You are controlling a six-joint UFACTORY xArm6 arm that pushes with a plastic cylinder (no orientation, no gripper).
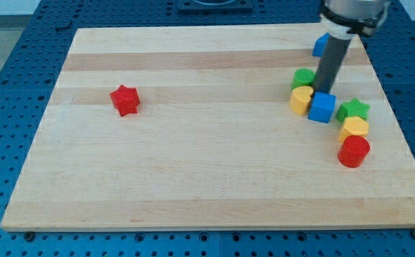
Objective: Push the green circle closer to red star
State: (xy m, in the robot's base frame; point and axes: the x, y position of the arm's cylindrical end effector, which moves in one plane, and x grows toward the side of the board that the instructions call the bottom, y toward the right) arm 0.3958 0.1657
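The red star (125,99) lies on the wooden board at the view's left. The green circle (303,77) sits far off at the view's right, touching a yellow block (301,100) just below it. My tip (323,91) is down at the green circle's right side, right behind the blue cube (322,108). The rod rises from there toward the view's top right and hides part of what lies behind it.
At the view's right, a green star (353,109), a yellow block (354,128) and a red cylinder (353,151) form a column near the board's right edge. Another blue block (321,44) lies near the top edge, partly behind the rod.
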